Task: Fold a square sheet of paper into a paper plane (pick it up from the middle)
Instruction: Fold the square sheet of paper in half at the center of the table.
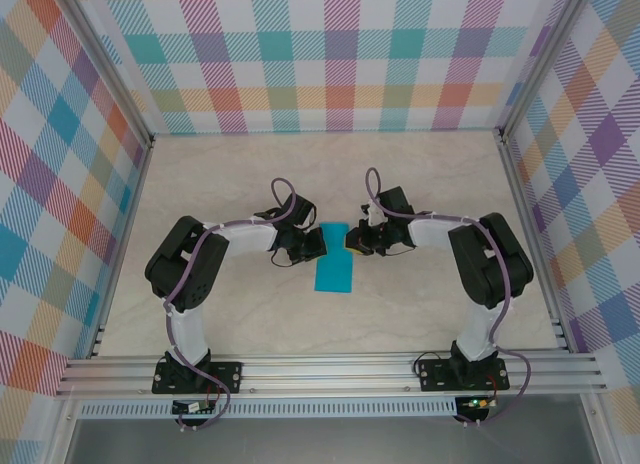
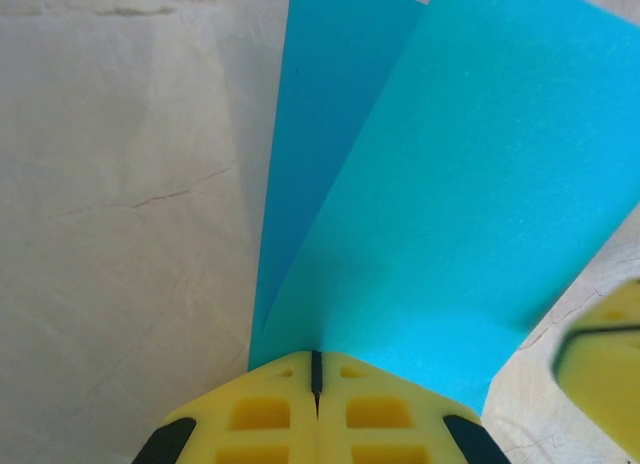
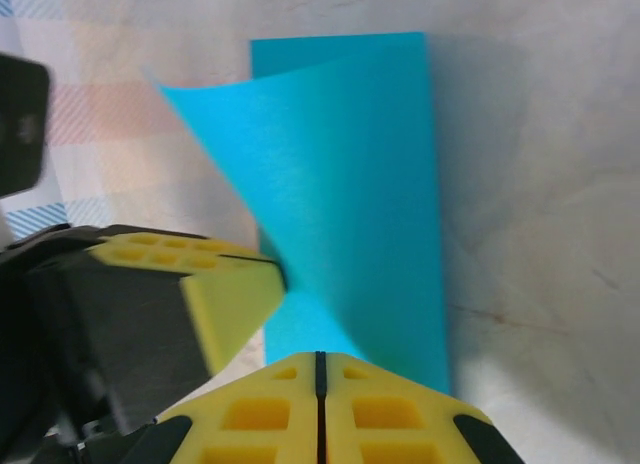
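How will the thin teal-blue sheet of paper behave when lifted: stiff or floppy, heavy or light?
Probably floppy: the thin teal-blue sheet of paper curls in a loose arc above its lower layer. Likely very light, since that arc does not sag. It may slip or tear if tugged, because the shut left gripper and right gripper pinch just its edge.

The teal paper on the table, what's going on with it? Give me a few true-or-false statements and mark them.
1. The teal paper sheet lies on the table between the left claw and right claw. True.
2. Both claws gape wide open. False: both are shut.
3. The sheet is doubled over, its top layer curling upward. True.
4. The paper is already a pointed dart. False: it is a folded rectangle.
5. The paper is red. False: teal-blue.
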